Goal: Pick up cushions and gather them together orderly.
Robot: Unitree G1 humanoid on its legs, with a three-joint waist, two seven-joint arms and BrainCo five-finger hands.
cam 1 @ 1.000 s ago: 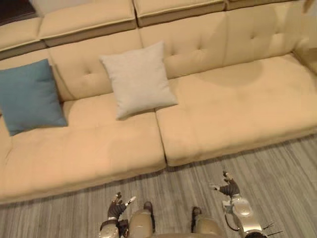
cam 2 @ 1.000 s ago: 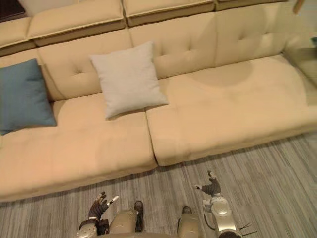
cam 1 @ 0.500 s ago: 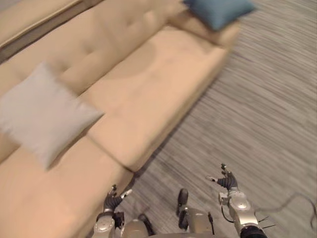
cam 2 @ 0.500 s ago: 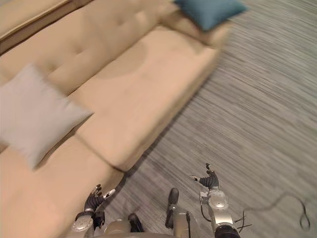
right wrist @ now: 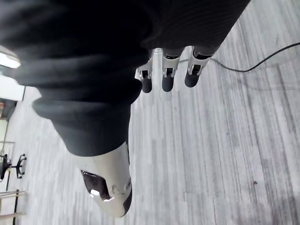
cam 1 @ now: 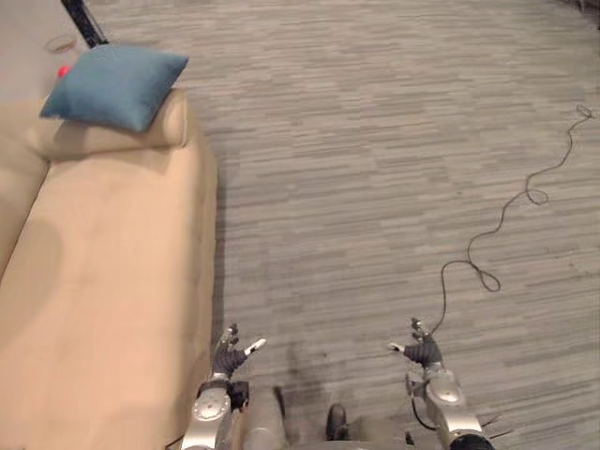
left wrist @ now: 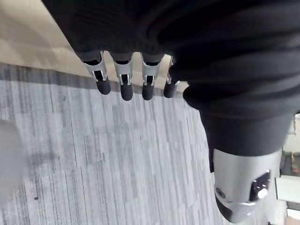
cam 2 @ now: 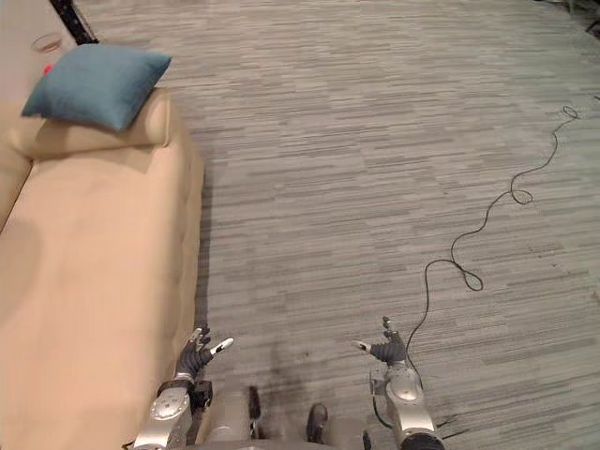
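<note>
A blue cushion (cam 1: 114, 85) lies on the armrest (cam 1: 112, 139) at the end of the beige sofa (cam 1: 94, 281), far ahead on my left. My left hand (cam 1: 228, 355) hangs low beside the sofa's front edge, fingers relaxed and empty; its fingers (left wrist: 123, 84) show straight over the floor in the left wrist view. My right hand (cam 1: 422, 352) hangs low over the grey floor, also open and empty, with its fingers (right wrist: 168, 77) straight in the right wrist view. Both hands are far from the cushion.
Grey striped carpet floor (cam 1: 375, 141) spreads to the right of the sofa. A thin black cable (cam 1: 506, 211) snakes across the floor at the right. A dark stand leg (cam 1: 84, 23) and a small round object (cam 1: 62, 43) sit behind the armrest.
The camera has swung to the right: the pale cushion and the other blue one have left the view, and the sofa's end with its blue cushion now sits at the upper left. Both hands stay low and open.
</note>
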